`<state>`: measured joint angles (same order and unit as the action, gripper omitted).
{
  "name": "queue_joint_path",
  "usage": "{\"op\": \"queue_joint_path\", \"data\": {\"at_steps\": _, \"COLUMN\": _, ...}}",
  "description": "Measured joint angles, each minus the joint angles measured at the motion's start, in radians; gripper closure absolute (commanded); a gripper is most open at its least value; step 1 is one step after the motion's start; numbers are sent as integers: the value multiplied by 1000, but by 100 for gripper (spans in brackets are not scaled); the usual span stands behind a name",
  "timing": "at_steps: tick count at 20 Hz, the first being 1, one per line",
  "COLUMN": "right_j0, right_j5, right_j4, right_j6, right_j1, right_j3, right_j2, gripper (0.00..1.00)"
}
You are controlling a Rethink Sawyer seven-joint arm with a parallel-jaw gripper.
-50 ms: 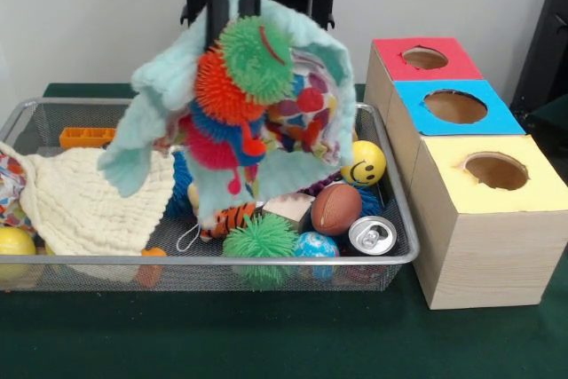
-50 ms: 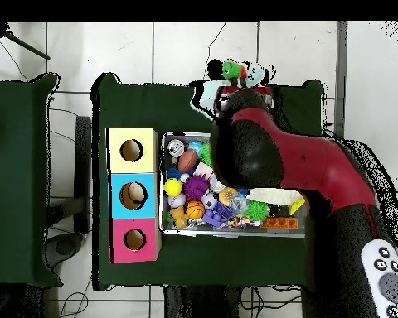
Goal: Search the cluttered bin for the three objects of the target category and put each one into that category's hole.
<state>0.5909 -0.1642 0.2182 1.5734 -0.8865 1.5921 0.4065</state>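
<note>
End effector (image 1: 238,8) clamped on a mint cloth (image 1: 169,95), spiky toys (image 1: 240,73) tangled in (lifted above the bin (image 1: 390,175)); they could shake loose and fall outside.

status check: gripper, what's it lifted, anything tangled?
Gripper raised above wire mesh bin, fingers hidden. Mint-green cloth hanging from it, with spiky green-orange-red-blue caterpillar toy and patterned fabric tangled in. Three-hole boxes unobstructed.

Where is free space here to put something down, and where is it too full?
Free: the green table in front of the bin and boxes. A little bare mesh lies behind the orange tray. Crowded: around the football and can.
</note>
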Motion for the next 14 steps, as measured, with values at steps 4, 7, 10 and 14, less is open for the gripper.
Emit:
{"op": "queue_joint_path", "data": {"at_steps": 4, "right_j0": 46, "right_j5": 97, "right_j4": 32, "right_j6": 0, "right_j1": -1, "right_j3": 35, "right_j2": 35, "gripper": 100}}
{"op": "queue_joint_path", "data": {"at_steps": 7, "right_j0": 61, "right_j5": 129, "right_j4": 51, "right_j6": 0, "right_j1": -1, "right_j3": 58, "right_j2": 50, "gripper": 100}}
{"op": "queue_joint_path", "data": {"at_steps": 10, "right_j0": 64, "right_j5": 132, "right_j4": 63, "right_j6": 0, "right_j1": -1, "right_j3": 71, "right_j2": 65, "gripper": 100}}
{"op": "queue_joint_path", "data": {"at_steps": 14, "right_j0": 63, "right_j5": 132, "right_j4": 65, "right_j6": 0, "right_j1": -1, "right_j3": 73, "right_j2": 79, "gripper": 100}}
